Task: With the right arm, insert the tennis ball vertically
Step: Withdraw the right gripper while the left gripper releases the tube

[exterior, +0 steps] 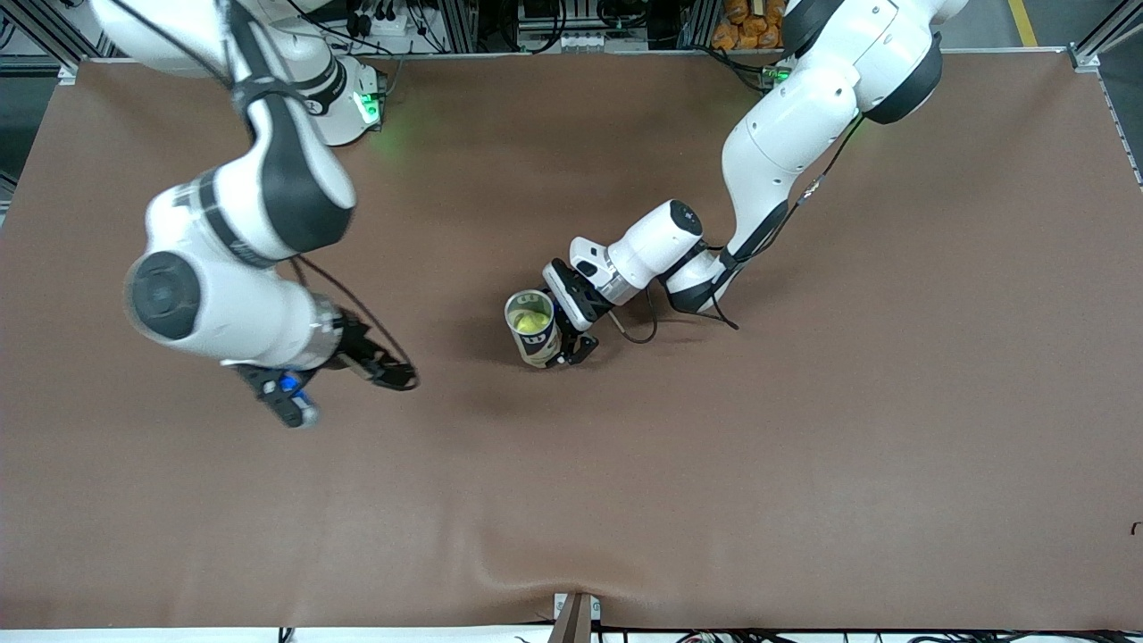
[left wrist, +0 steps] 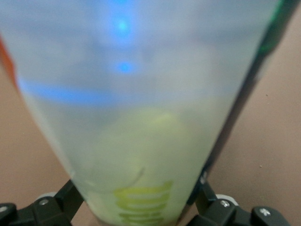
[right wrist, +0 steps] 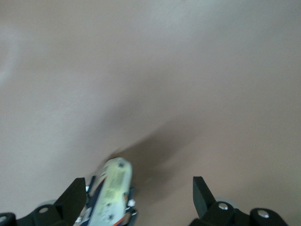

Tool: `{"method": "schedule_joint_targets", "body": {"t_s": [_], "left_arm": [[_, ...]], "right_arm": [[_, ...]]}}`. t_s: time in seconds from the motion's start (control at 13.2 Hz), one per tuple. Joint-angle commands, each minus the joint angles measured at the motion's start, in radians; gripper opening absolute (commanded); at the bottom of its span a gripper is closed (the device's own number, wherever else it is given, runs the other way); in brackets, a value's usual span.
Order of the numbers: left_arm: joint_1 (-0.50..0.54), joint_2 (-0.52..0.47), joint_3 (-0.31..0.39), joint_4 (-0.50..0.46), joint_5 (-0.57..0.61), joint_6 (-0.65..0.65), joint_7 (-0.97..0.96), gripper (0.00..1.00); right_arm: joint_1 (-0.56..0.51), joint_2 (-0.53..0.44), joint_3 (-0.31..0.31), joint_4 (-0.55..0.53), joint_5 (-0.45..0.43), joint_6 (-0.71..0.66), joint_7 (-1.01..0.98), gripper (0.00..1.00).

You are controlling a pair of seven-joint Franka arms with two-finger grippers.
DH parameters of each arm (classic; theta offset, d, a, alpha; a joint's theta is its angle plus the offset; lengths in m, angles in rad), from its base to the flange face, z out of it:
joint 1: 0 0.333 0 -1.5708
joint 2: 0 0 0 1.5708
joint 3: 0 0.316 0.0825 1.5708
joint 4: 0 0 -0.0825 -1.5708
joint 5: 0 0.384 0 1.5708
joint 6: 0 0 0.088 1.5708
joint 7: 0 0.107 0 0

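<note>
A clear tennis ball can (exterior: 534, 329) stands upright at the middle of the brown table, with a yellow-green tennis ball (exterior: 534, 320) inside it. My left gripper (exterior: 554, 346) is open around the can low on its side. In the left wrist view the can (left wrist: 141, 84) fills the frame between the fingers (left wrist: 66, 200), and the ball (left wrist: 150, 146) shows through its wall. My right gripper (exterior: 388, 373) is open and empty above the table, toward the right arm's end from the can. The right wrist view shows its gripper (right wrist: 140, 197) spread over bare table, with the can (right wrist: 112, 190) farther off.
The brown table cover (exterior: 714, 464) has a raised wrinkle (exterior: 536, 572) near the edge closest to the front camera. A black cable (exterior: 638, 332) loops from the left wrist beside the can.
</note>
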Motion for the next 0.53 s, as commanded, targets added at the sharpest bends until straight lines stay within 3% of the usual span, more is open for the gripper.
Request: {"method": "schedule_joint_targets", "body": {"t_s": [0.0,0.23,0.45], "left_arm": [[0.025,-0.028,-0.005,-0.042,0.010,0.005,0.005,1.00],[0.060,-0.062,-0.005,-0.109,0.013,0.002,0.006,1.00],[0.091,-0.097,-0.005,-0.185,0.014,0.001,0.005,1.00]], "right_arm": [[-0.113,-0.026,0.025,0.039,-0.014,-0.091,-0.175,1.00],[-0.187,-0.055,0.032,0.103,-0.097,-0.208,-0.380,1.00],[-0.280,-0.114,0.074,0.114,-0.105,-0.269,-0.505,1.00]]}}
